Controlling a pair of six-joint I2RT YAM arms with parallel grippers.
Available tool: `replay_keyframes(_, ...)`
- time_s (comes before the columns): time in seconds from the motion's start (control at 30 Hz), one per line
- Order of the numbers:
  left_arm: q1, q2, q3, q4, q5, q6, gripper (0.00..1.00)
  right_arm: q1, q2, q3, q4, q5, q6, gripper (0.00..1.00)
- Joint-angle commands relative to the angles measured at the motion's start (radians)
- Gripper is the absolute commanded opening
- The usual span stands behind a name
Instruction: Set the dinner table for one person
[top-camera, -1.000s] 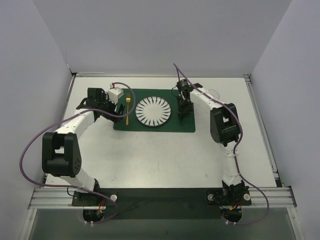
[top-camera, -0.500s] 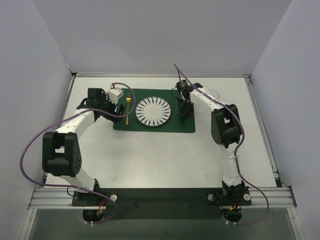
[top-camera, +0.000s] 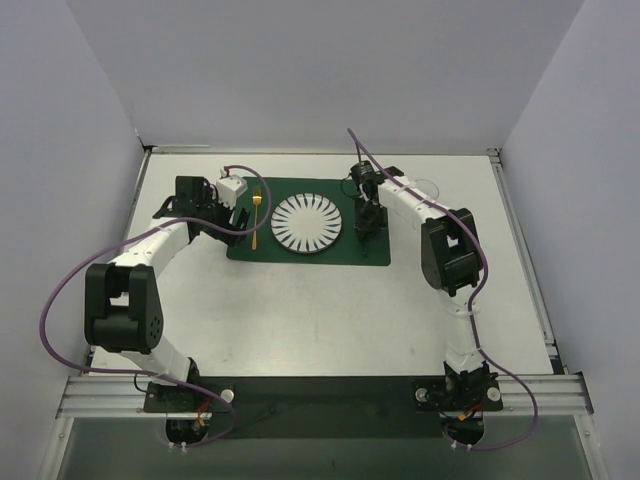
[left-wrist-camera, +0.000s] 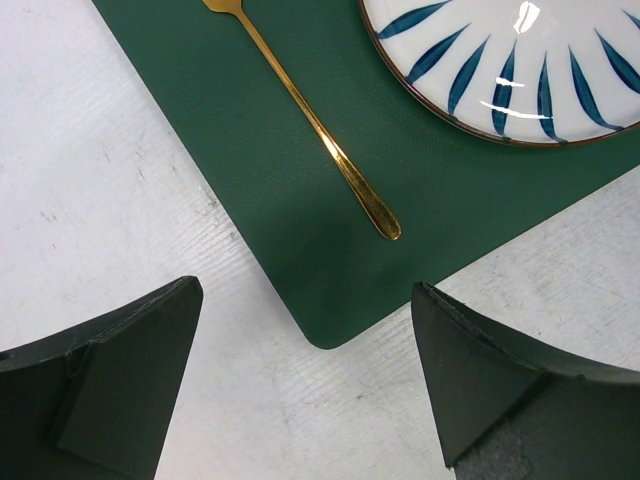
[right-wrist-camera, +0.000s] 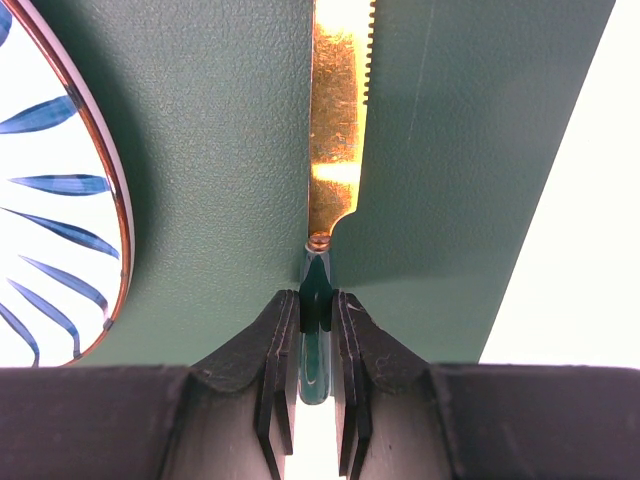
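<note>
White dinner table (top-camera: 300, 320), knife (right-wrist-camera: 338, 130) near placemat (right-wrist-camera: 220, 150) edge

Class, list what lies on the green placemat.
On the placemat: a blue-patterned plate, a gold fork beside it, and a gold knife in the right gripper, whose fingers cover most of its handle.

Diffuse, even, bright light; top view sharp, dinner table (top-camera: 300, 310) bright white, cast shadows faint. Left wrist view — white glare streaks on plate (left-wrist-camera: 500, 60), left gripper (left-wrist-camera: 305, 295) dark, little detail. Right wrist view — knife (right-wrist-camera: 338, 120) blade glaring gold, table strip at right washed out, right gripper (right-wrist-camera: 315, 300) near black.
</note>
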Motion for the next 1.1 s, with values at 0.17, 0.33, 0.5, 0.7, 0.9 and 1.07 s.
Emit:
replay_keyframes(0.17, 0.005, 0.002, 0.017, 0.014, 0.017, 0.016, 0.97, 0.004, 0.005, 0.031, -0.051, -0.005, 0.020, 0.22)
replay_keyframes(0.33, 0.006, 0.002, 0.015, 0.014, 0.017, 0.016, 0.97, 0.003, -0.007, 0.028, -0.052, -0.016, 0.026, 0.39)
replay_keyframes(0.5, 0.006, 0.001, 0.015, 0.014, 0.016, 0.016, 0.97, 0.004, -0.099, 0.030, -0.052, -0.027, 0.011, 0.40)
replay_keyframes(0.7, 0.006, -0.001, 0.015, 0.012, 0.016, 0.016, 0.97, -0.038, -0.260, 0.060, -0.051, -0.002, -0.063, 0.43)
replay_keyframes(0.9, 0.006, -0.004, 0.015, 0.009, 0.017, 0.019, 0.97, -0.230, -0.349, 0.042, -0.046, -0.040, -0.029, 0.44)
replay_keyframes(1.07, 0.009, -0.002, 0.015, 0.011, 0.019, 0.019, 0.97, -0.417, -0.310, 0.053, -0.034, -0.045, 0.006, 0.44)
